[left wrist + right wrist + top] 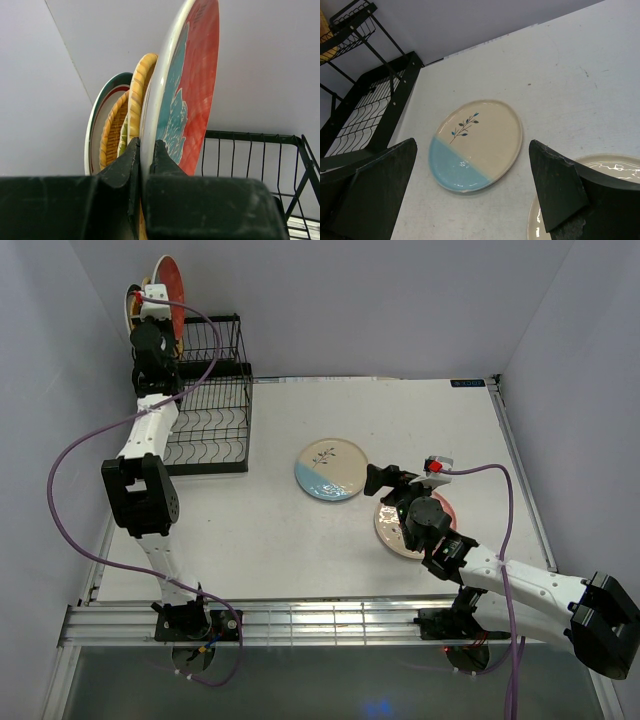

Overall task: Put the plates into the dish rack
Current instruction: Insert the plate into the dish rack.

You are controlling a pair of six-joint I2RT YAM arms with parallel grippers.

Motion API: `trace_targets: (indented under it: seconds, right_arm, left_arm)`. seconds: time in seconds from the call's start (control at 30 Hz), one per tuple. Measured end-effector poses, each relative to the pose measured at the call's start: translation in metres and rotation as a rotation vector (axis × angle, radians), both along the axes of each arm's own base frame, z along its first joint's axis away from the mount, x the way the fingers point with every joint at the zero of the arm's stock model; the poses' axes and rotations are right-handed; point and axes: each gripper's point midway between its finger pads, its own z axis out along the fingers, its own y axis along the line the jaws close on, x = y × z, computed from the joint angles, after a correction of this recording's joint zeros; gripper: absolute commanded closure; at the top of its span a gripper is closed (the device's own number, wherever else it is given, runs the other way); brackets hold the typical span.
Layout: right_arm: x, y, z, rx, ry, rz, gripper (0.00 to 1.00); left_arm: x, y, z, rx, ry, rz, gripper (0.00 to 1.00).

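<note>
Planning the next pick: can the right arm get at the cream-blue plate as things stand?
Probably yes. The right hand hangs open beside the cream-blue plate, facing it, with nothing on the plate or between them. It lies flat on the table, so catching its rim may be awkward.

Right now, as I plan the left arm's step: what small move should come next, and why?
Probably ease the red-teal floral plate down into the dish rack before opening. The left hand is shut on its rim, holding it upright beside the woven plates standing there; whether it is seated yet does not show.
</note>
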Motion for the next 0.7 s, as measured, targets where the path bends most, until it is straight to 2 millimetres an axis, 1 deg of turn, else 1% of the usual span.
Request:
trace_targets:
  seconds: [0.2,0.4,0.7]
  right_arm:
    - [0.000,0.001,0.000,0.000,0.000,0.003,0.02]
    - [0.000,0.001,0.000,-0.001,0.000,0.003,0.02]
    - [0.000,0.001,0.000,0.000,0.000,0.003,0.02]
  left_arm:
    - [0.001,0.001,-0.001,-0.014,-0.005,-0.028,1.00]
    - [0.003,-0.003,-0.005,-0.023,-0.009,-0.055,1.00]
    - [0.005,-0.006,-0.036,-0.030,0.063,-0.071,1.00]
